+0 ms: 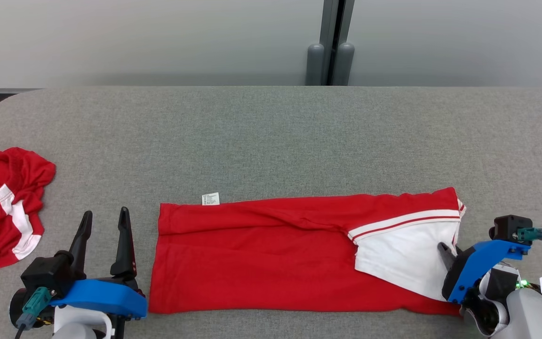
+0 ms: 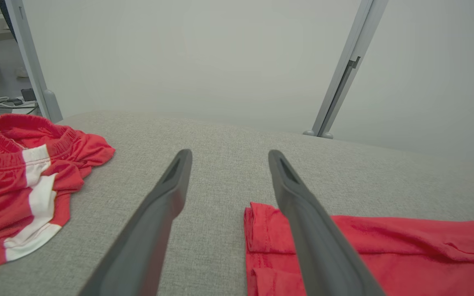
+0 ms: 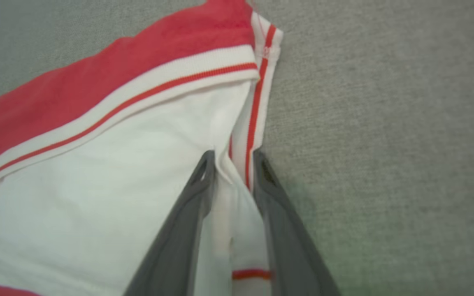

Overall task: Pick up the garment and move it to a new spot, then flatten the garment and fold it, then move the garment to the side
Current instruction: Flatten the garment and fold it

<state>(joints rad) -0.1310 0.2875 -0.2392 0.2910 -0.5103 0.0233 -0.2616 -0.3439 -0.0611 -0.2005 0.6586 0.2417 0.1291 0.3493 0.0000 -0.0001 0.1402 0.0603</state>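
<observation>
The garment (image 1: 275,254) is a red shirt with a white panel and striped trim, lying flat in a long strip across the near part of the grey table (image 1: 271,141). My right gripper (image 1: 447,249) is at its right end. In the right wrist view the right gripper (image 3: 233,158) has its jaws narrowed but not clamped, straddling the white striped edge of the garment (image 3: 97,185). My left gripper (image 1: 106,213) stands open just left of the garment's left hem, holding nothing. In the left wrist view the left gripper (image 2: 228,153) is above bare table, with the garment's hem (image 2: 385,246) beside its right finger.
A second red and white garment (image 1: 3,202) lies crumpled at the table's left edge, also seen in the left wrist view (image 2: 23,185). A small white label (image 1: 211,198) sticks out at the flat garment's far edge. A grey wall and post stand behind the table.
</observation>
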